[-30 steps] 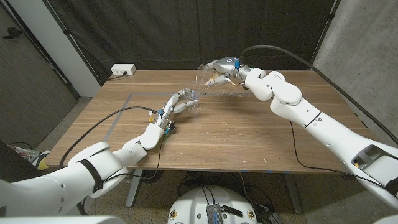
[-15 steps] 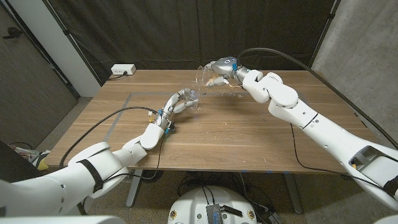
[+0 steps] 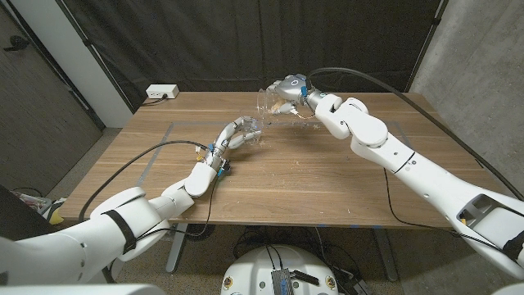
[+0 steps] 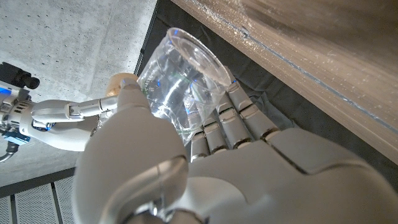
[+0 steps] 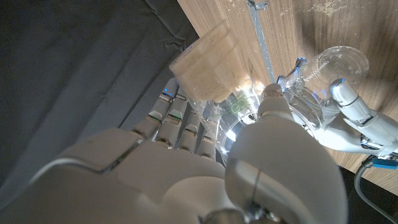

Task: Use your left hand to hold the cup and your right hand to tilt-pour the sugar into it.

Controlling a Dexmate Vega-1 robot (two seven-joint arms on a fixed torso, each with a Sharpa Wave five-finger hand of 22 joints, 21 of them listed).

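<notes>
From the head view we see the right hand (image 3: 288,88) has crept a bit further left and back than a second ago, and the sugar cup (image 3: 270,100) it grips is tipped over, mouth pointing toward the left hand (image 3: 237,131). The left hand hasn't budged — fingers wrapped around the clear cup (image 3: 252,129), which is held above the wooden counter (image 3: 327,176) just below and left of the tilted one. There's a white power strip (image 3: 161,92) at the far left corner, dark curtains behind, and a concrete wall on the right.

Left wrist view: our fingers (image 4: 239,118) and thumb curl around the clear cup (image 4: 180,87), rim facing away.

Right wrist view: the hand (image 5: 205,155) clamps the sugar cup (image 5: 214,62) — pale sugar piled toward its mouth — with the clear cup (image 5: 336,65) beyond it in the left hand.
</notes>
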